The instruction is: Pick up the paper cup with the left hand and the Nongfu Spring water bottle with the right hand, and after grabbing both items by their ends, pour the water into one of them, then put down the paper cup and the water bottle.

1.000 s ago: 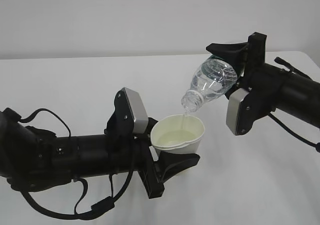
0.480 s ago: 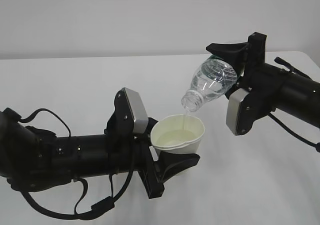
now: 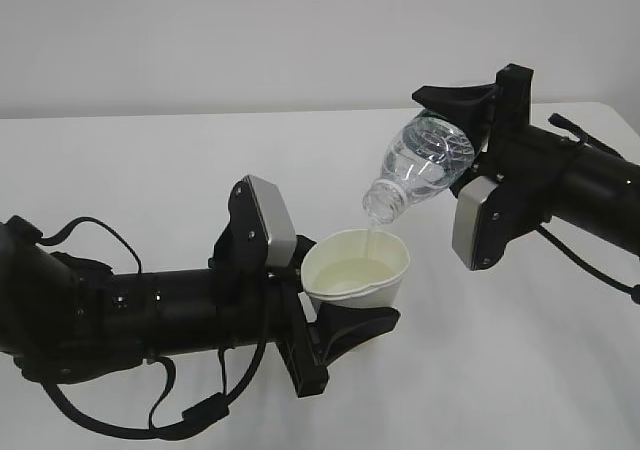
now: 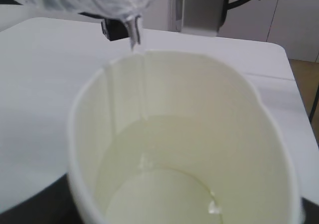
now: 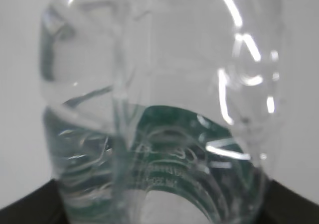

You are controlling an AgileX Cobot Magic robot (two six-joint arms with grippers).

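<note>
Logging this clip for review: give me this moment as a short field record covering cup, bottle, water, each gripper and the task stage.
paper cup: held above the table, upright with a slight tilt, partly filled
water bottle: tipped neck-down, mouth just over the cup's rim
water: thin stream falling from the bottle mouth into the cup
left gripper: jaws closed around the cup's lower part
right gripper: jaws closed on the bottle's base end
stage: pouring under way; nothing set down yet
</note>
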